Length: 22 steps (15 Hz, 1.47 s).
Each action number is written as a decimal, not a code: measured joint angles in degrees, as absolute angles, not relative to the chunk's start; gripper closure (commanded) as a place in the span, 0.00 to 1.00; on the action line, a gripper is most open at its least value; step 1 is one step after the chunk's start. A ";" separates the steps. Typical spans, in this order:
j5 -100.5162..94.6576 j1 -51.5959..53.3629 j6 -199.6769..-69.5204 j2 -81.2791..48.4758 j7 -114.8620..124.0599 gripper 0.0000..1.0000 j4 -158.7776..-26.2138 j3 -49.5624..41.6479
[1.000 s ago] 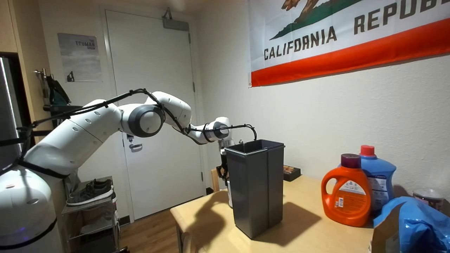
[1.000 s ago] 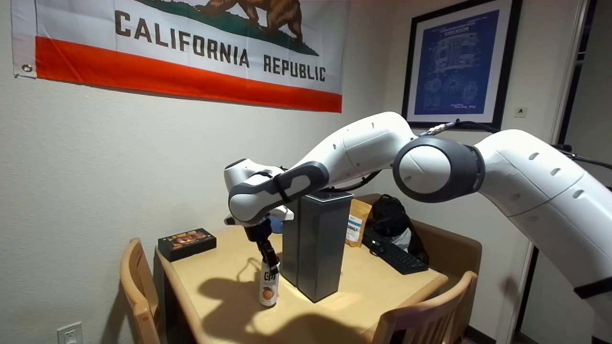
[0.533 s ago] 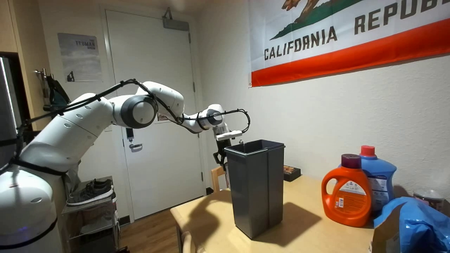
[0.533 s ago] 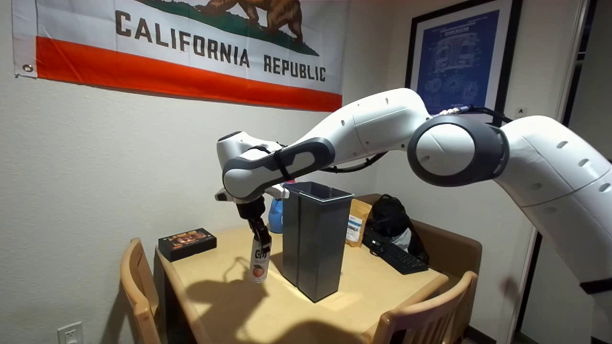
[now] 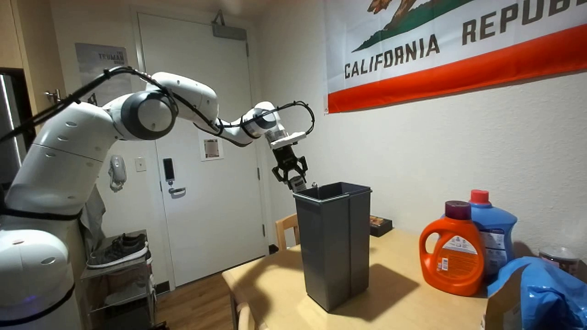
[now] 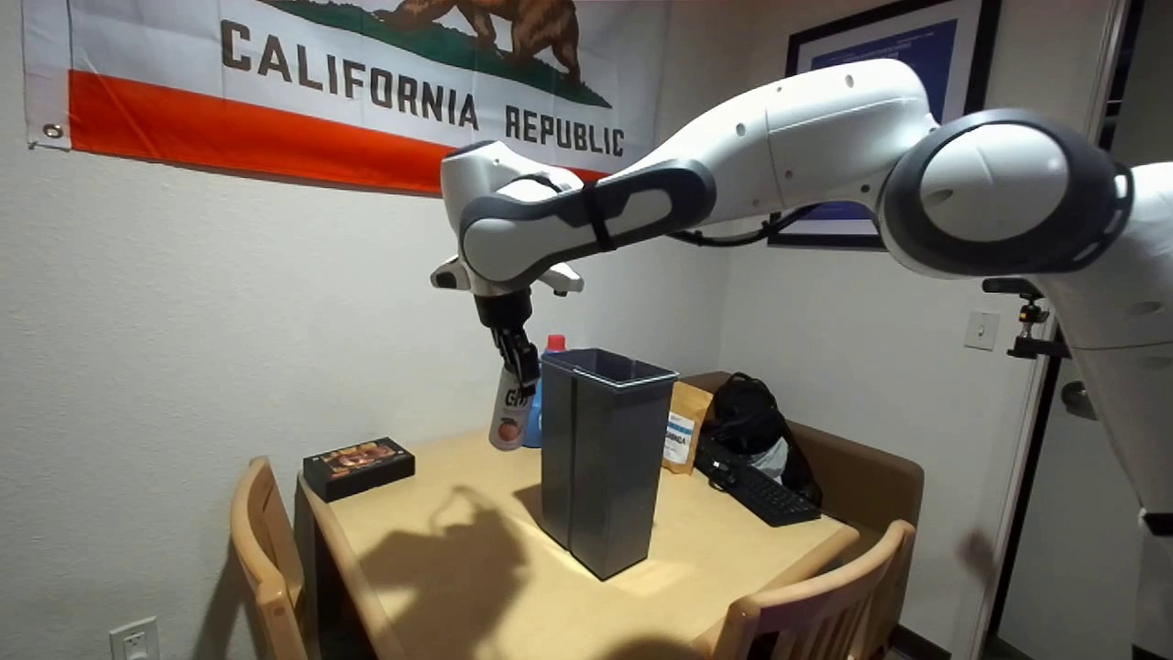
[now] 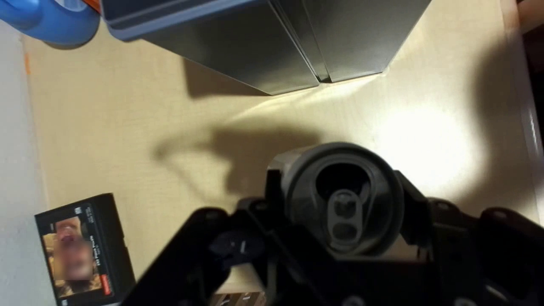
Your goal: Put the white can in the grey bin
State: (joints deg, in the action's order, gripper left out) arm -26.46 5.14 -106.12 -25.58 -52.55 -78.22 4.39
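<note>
Your pale wooden table (image 6: 715,550) shows in both exterior views. In an exterior view it carries the grey bin (image 6: 600,477), upright at lower centre, the black box (image 6: 358,467) lying lower left, and, right of the bin, the tan pouch (image 6: 682,431) and the keyboard (image 6: 766,494). In an exterior view, at lower right, you find the orange jug (image 5: 451,263) standing on it, the blue jug (image 5: 500,217) just behind.

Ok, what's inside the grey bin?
Both exterior views show only the dark upper inside of the grey bin. Its bottom is hidden by its own sides, so I can't tell if anything lies there.
</note>
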 measured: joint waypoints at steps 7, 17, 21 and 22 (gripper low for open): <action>-27.33 5.14 -108.56 -13.05 -52.34 0.63 -86.16 4.40; -28.13 4.18 -112.53 2.97 -46.27 0.63 -99.90 3.84; -28.00 3.33 -112.53 5.89 -44.32 0.63 -102.68 2.37; -27.86 3.15 -112.53 6.12 -43.84 0.63 -103.00 1.94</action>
State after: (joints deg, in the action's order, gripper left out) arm -27.86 3.15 -112.53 6.12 -43.84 -103.00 1.94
